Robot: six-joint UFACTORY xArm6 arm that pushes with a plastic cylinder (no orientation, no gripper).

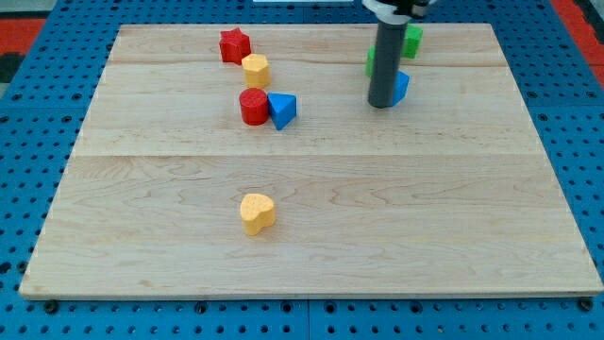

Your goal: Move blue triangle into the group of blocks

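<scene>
End effector at the far blue block; blue triangle beside the red cylinder.

My tip, a bare rod grasping nothing, rests against a half-hidden blue block at the bench top. The blue triangle touches the red cylinder, so I judge it already grouped.

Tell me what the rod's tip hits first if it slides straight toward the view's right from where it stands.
My tip would first meet the small blue block, already touching or nearly touching its right side; depth is uncertain.
</scene>
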